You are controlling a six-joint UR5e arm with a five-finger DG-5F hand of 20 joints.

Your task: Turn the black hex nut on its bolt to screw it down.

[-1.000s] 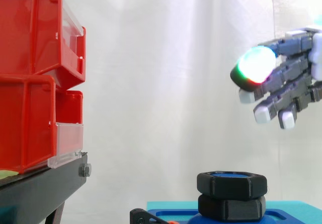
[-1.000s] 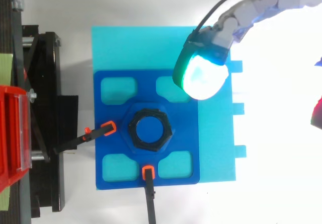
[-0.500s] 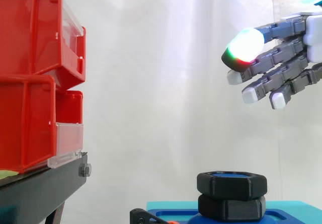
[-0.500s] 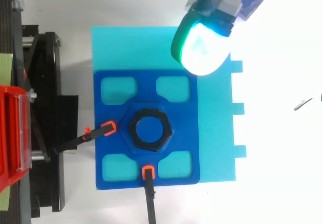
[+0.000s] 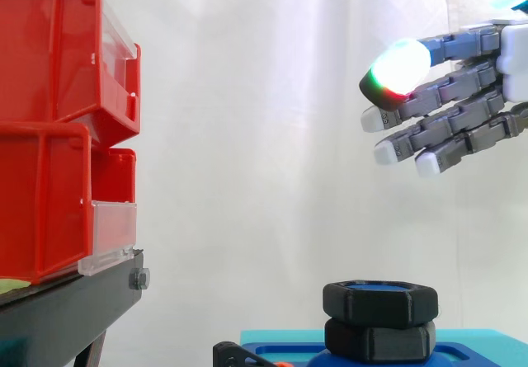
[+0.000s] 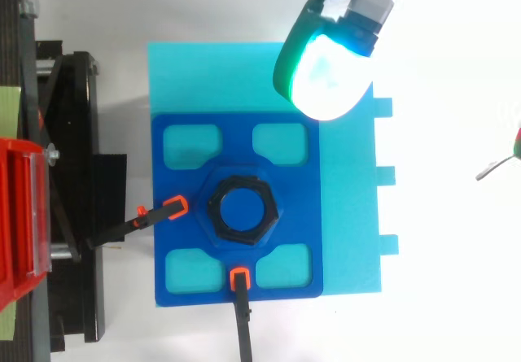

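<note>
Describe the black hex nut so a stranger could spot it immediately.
Find the dark blue plate on the light blue board. At its centre, among four rounded recesses, sits the black hex nut around a blue bolt; unlike the thin orange-tipped clamps nearby, it is six-sided.

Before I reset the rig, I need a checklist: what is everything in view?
hex nut: one, black, on the bolt
bolt: one, blue, at the plate's middle
hex piece: one, black, directly under the nut
fixture plate: one, dark blue, on the base
base: one, cyan
clamps: two, black with orange tips, at two plate edges
bins: red, stacked, left
stand: one, black, under the bins
curtain: white, behind
hand: one, grey, open, high right of the nut
</note>
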